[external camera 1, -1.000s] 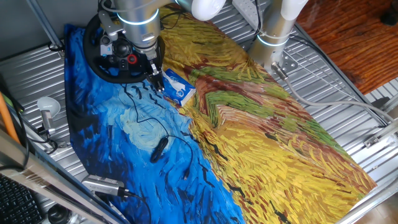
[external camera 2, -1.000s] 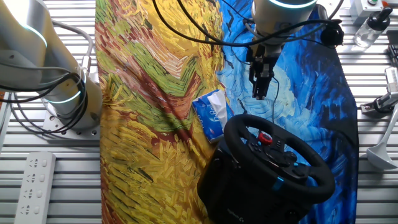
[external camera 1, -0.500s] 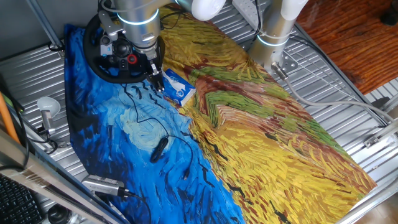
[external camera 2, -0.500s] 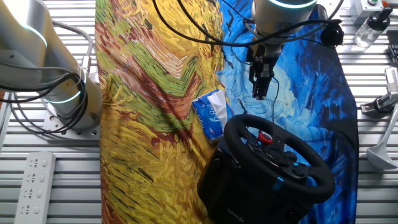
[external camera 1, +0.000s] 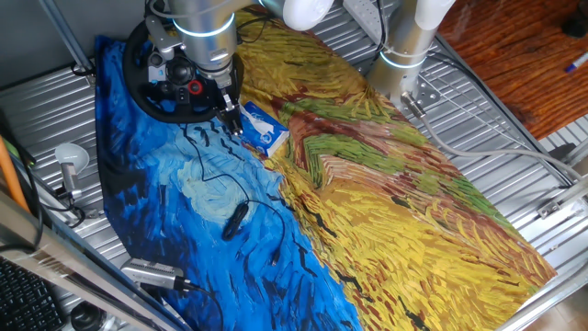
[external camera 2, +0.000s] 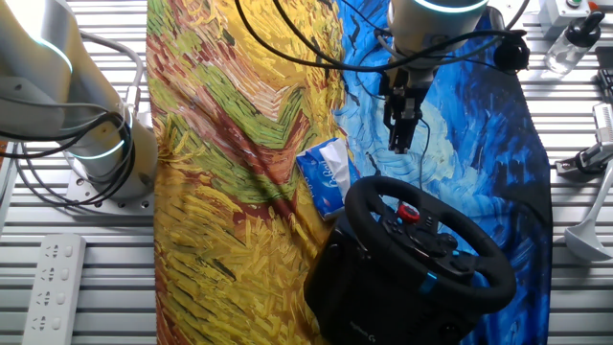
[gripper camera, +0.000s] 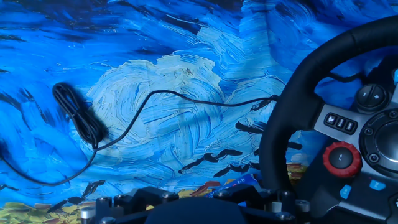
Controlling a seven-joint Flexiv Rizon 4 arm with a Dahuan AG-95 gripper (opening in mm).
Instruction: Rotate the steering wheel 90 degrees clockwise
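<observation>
In the other fixed view, the black round gaming steering wheel [external camera 2: 426, 241], thick-rimmed and matte, is seen nearest the camera, tilted on its black blocky base at the edge of the cloth. On its dark hub one small red round knob [external camera 2: 409, 213] and a cluster of small buttons are shown. Just beside the rim, one small blue-and-white tissue pack [external camera 2: 326, 174] is seen lying flat on the cloth. Beyond the wheel, the slim dark two-finger gripper [external camera 2: 399, 144] is held above the cloth, apart from the rim, its fingers spread fully open and nothing gripped between them. The table is covered by one painted cloth [external camera 2: 239, 172] with thick brush-stroke patterning, blue swirls on one side and yellow-green strokes on the other.

In the hand view, details hidden elsewhere are given: a thin black cable [gripper camera: 174, 102] trailing across the blue swirls to a coiled bundle, the curved rim close on the right, and the knob's glossy face. The gripper's fingertips are seen at the bottom edge of that view.

In the one fixed view, the wheel [external camera 1: 147, 87] is seen at the far end of the table, partly hidden behind the silver arm, and ribbed metal tabletop [external camera 1: 496, 138] is shown around the cloth.
</observation>
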